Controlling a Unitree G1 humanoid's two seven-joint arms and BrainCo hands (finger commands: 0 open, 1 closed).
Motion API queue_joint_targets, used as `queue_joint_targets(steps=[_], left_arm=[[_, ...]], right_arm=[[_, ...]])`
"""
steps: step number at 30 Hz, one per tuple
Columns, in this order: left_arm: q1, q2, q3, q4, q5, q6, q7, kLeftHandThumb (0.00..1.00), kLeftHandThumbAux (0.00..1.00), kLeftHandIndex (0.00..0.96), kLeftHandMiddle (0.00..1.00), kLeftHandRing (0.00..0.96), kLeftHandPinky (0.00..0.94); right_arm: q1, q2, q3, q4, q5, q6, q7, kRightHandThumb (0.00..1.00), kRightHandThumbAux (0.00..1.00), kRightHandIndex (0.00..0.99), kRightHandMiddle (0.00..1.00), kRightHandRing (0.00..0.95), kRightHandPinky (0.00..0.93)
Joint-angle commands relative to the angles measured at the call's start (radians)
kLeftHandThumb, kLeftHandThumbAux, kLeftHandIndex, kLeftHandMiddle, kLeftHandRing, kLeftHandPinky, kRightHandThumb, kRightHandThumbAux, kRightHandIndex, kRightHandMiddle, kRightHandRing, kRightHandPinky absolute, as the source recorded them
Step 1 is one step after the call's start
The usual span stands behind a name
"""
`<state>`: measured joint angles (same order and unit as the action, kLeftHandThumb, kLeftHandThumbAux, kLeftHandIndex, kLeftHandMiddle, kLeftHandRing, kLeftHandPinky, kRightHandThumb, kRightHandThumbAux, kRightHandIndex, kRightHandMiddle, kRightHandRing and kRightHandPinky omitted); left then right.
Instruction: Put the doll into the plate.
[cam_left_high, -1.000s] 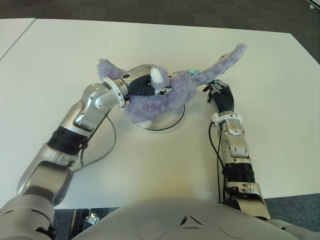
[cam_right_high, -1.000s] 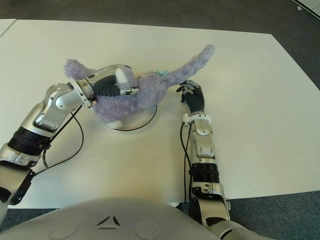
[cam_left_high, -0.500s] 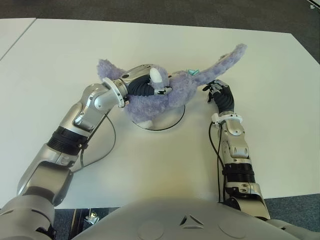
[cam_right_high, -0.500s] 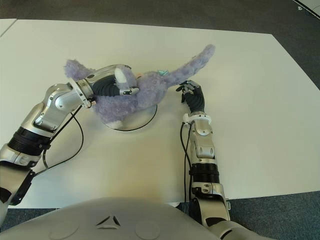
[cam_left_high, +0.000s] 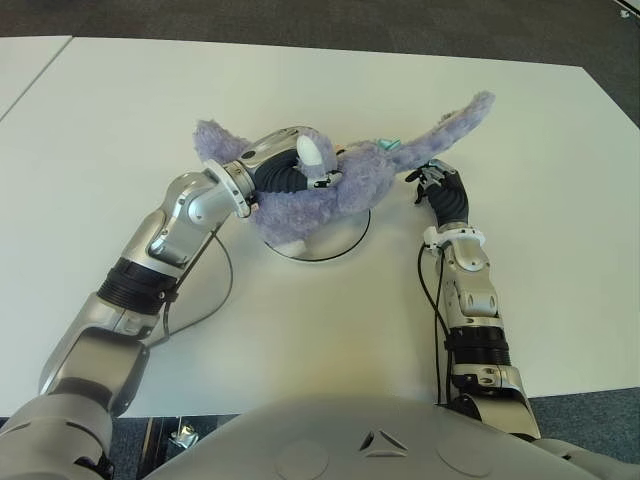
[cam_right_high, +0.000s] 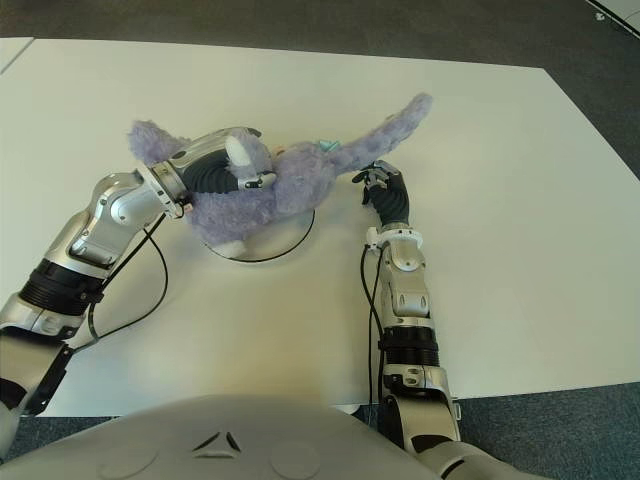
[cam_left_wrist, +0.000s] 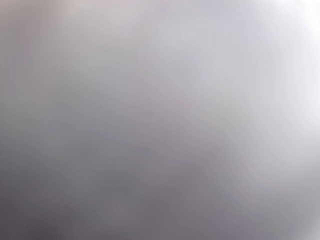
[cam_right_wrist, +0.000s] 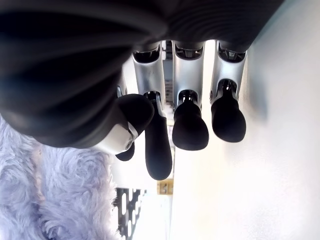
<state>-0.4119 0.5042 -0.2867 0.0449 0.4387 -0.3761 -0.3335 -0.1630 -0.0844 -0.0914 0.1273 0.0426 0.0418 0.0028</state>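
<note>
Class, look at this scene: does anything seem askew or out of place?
Yes. The doll covers most of the plate and spills past its rim, one limb jutting toward the table's far right. The left hand grips its body; the right hand shows beside that limb, holding nothing.

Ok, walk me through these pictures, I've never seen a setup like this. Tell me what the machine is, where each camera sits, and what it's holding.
This is a humanoid robot with two metal arms ending in fingered hands. The two wide pictures come from cameras in its head, looking down at a white table. The close-ups come from wrist cameras; the left one shows only a grey blur. The left hand grips a fluffy purple doll over a round white plate. The right hand shows beside the doll's long limb, fingers relaxed, holding nothing.
</note>
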Motion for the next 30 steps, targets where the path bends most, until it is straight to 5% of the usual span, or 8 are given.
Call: queue_joint_targets(steps=[1, 19, 30], left_arm=[[0.035, -0.016, -0.002, 0.025, 0.012, -0.02, 0.029, 0.459, 0.119, 0.0, 0.0, 0.0, 0.0], [0.085, -0.129, 0.061, 0.051, 0.12, -0.115, 0.397, 0.428, 0.074, 0.0, 0.0, 0.0, 0.0], [0.105, -0.167, 0.069, 0.036, 0.127, -0.085, 0.435, 0.483, 0.068, 0.0, 0.0, 0.0, 0.0]], right_arm=[[0.083, 0.016, 0.001, 0.051, 0.006, 0.024, 0.004, 0.846, 0.675, 0.42, 0.563, 0.755, 0.704], [0.085, 0.015, 0.004, 0.028, 0.006, 0.064, 0.0, 0.846, 0.675, 0.418, 0.555, 0.758, 0.713], [0.084, 0.015, 0.004, 0.025, 0.002, 0.067, 0.001, 0.847, 0.675, 0.42, 0.562, 0.76, 0.722]])
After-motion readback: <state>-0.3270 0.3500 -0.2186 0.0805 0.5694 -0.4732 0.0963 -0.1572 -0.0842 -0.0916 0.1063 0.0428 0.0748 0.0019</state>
